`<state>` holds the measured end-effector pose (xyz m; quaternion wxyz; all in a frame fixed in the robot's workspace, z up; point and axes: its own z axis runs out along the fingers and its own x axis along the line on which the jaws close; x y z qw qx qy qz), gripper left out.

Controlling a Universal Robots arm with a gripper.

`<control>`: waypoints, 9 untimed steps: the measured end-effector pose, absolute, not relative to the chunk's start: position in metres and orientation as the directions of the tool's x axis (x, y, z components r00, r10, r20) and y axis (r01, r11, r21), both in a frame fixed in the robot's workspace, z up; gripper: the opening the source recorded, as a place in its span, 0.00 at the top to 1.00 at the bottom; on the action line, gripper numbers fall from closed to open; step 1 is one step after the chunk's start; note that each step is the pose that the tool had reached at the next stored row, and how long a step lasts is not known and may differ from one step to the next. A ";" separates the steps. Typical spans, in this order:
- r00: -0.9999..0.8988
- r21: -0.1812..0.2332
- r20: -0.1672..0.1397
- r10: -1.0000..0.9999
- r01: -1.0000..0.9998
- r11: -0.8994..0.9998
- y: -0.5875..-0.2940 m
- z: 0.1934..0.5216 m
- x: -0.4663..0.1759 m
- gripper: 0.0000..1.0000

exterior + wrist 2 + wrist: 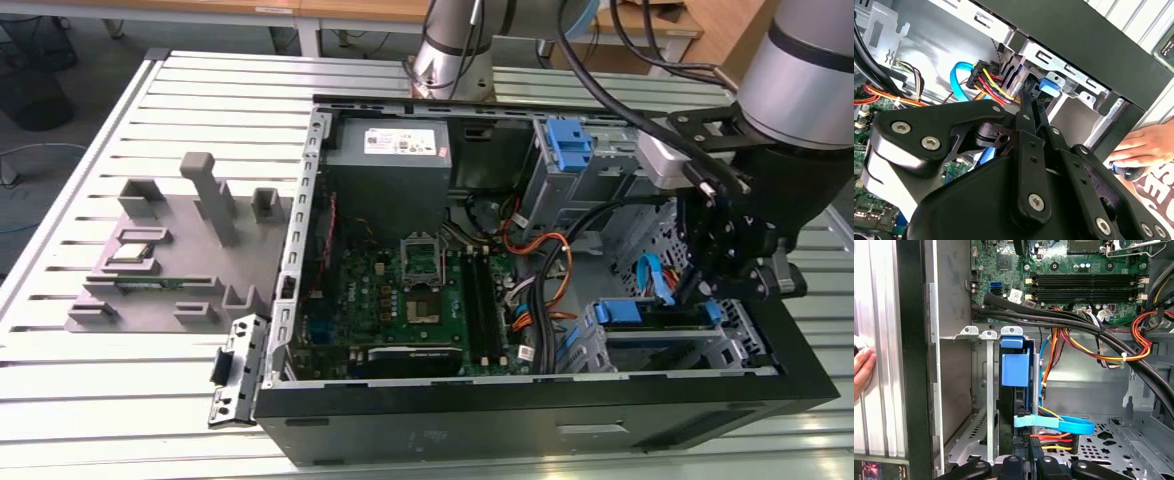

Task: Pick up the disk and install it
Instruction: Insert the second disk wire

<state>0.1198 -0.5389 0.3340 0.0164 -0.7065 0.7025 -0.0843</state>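
Black and angular, the gripper hangs over the drive cage at the exterior view's right of the open computer case, and its jaws stand nearly shut. I see the disk standing on edge in a slot of the bare-metal drive cage, its blue plastic rail and tab facing the camera and the metal body mostly hidden between the cage walls. Just past it a flat blue ribbon cable loops across, with red, yellow and orange power wires bunched beside it, so room near the slot is tight. Thick black cables cross between cage and green motherboard. Outside the case wall a person's hand rests on the slatted metal table, partly cut off.
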 end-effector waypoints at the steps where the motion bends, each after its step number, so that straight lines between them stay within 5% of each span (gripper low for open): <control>1: -0.001 -0.142 0.096 -0.995 -0.990 -0.012 -0.539 0.334 0.120 0.84; 9: -0.001 -0.143 0.093 -0.996 -0.990 -0.012 -0.544 0.333 0.120 0.84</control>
